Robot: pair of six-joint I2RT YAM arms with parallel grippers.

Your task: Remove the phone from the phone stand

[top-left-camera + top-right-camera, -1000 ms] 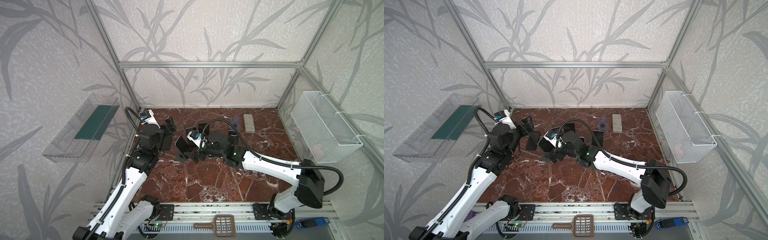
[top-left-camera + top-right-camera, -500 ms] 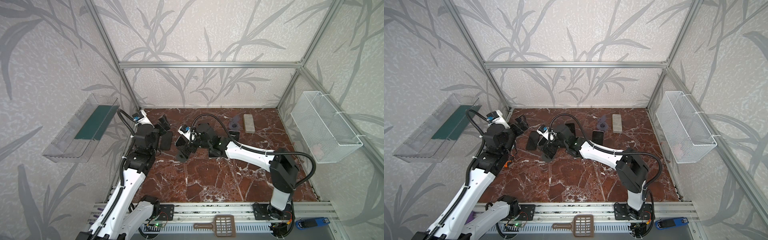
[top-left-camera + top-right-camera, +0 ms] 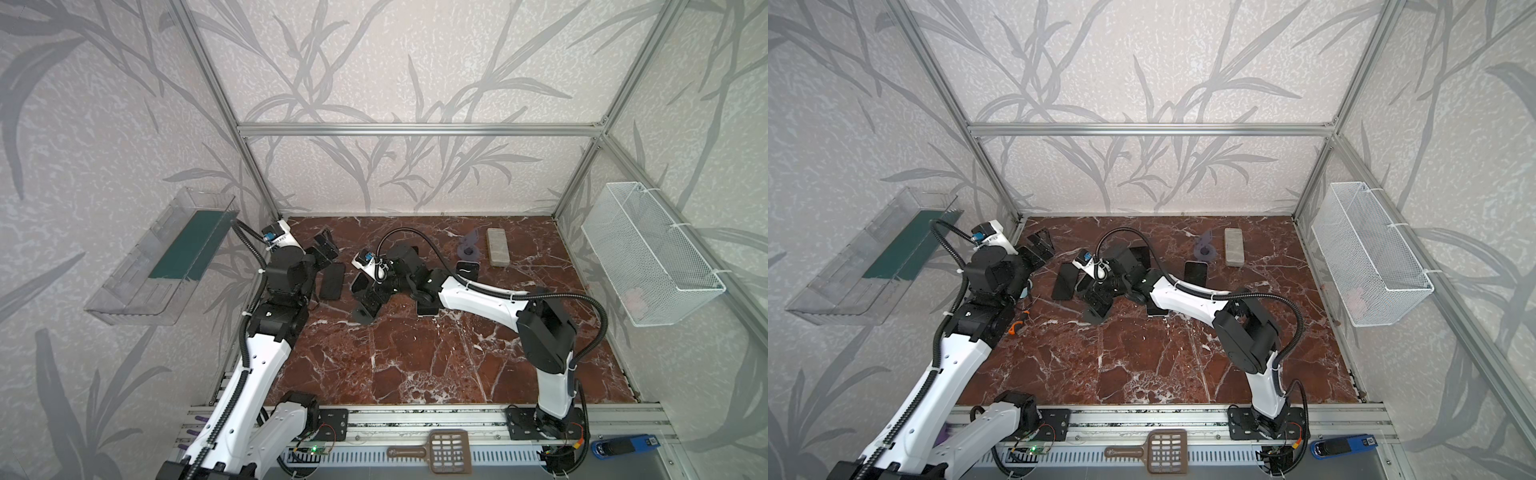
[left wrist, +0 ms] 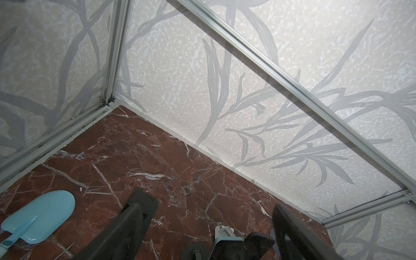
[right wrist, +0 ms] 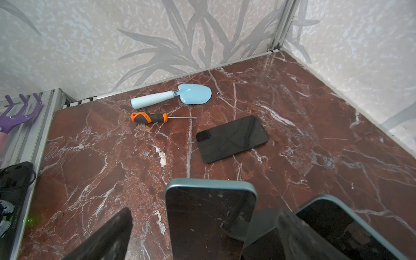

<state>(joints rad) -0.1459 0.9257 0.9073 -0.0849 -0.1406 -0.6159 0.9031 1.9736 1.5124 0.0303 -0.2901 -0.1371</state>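
A teal-edged phone stands upright on a dark phone stand. In both top views the phone and its stand sit left of the table's middle. My right gripper is open and straddles the phone, with a gap between it and each finger. My left gripper hangs open and empty near the back left corner. From the left wrist view the open left gripper frames the phone's top.
A black phone lies flat beyond the stand, with an orange screwdriver and a blue trowel nearer the wall. Another phone, a grey block, a wire basket and a clear wall shelf surround the table.
The right gripper has moved left and now straddles the standing phone. The left gripper has pulled back toward the back left corner. Both stay open.
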